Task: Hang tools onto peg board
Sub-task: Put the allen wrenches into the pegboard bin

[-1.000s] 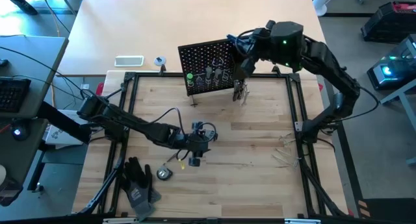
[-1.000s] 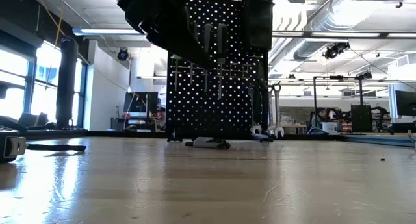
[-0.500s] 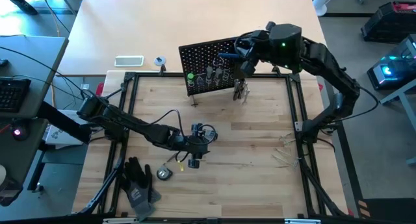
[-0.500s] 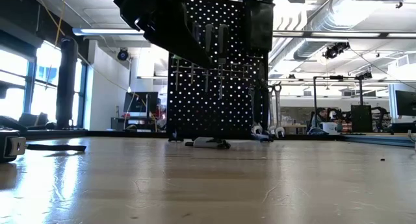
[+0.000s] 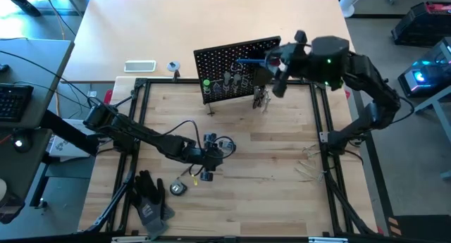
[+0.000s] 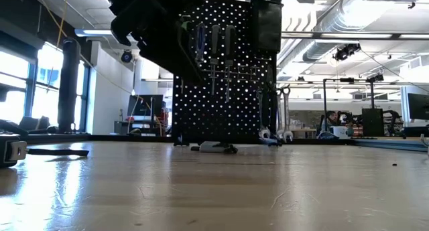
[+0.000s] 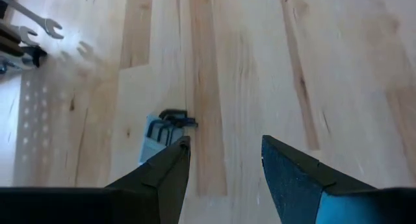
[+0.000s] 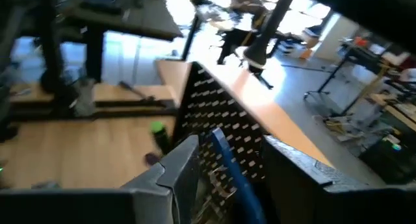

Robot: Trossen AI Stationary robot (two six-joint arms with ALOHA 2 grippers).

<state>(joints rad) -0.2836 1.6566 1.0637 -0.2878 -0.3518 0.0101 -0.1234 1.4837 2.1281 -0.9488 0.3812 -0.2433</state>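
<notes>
Peg board (image 5: 236, 68): black perforated panel, upright at table's 12 o'clock, carrying a green-handled screwdriver (image 5: 206, 83), dark-handled drivers (image 6: 214, 47), a blue-handled tool (image 5: 250, 60) near its top edge, silver wrenches (image 5: 261, 98) hanging at its 3 o'clock end

Right gripper (image 5: 273, 58): at board's 3 o'clock top corner, jaws parted, blue-handled tool between them in wrist view; contact cannot be told

Left gripper (image 5: 208, 148): low over table centre, fingers spread, holding nothing

Hex key set (image 7: 161, 128): blue holder, flat on wood just ahead of left gripper

Black gloves (image 5: 149, 197): table's 7 o'clock
</notes>
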